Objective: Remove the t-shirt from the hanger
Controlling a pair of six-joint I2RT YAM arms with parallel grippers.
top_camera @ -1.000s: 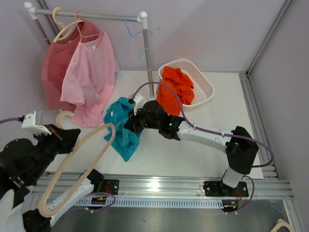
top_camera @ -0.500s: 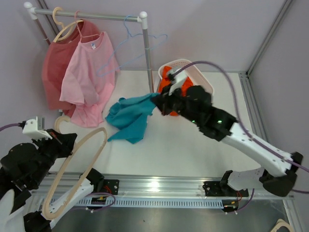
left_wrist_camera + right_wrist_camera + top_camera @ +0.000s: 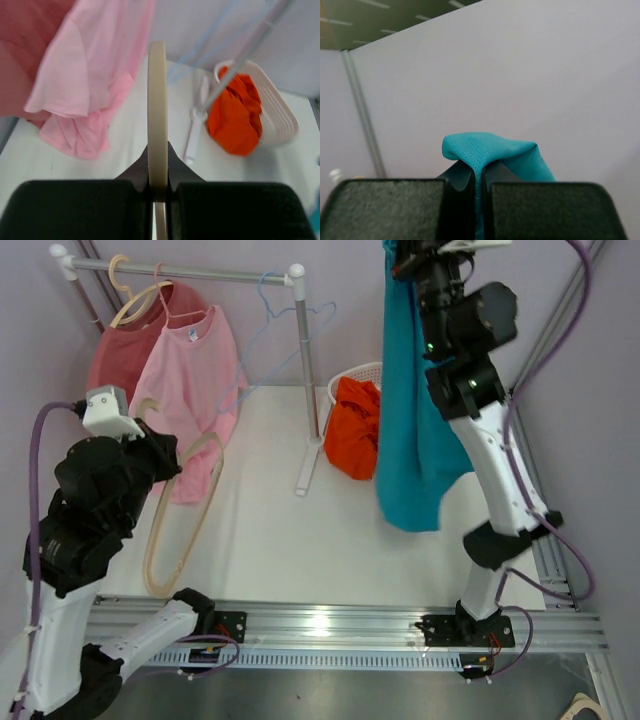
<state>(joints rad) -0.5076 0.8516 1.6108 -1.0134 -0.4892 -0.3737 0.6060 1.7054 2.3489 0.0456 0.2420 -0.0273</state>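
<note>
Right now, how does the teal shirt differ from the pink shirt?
The teal shirt dangles from the right fingers, pinched at one point and drooping narrow; the pink shirt hangs on the rack, spread wide. The teal shirt is high over the right side of the table; the pink shirt is at the left. Both hang down.
</note>
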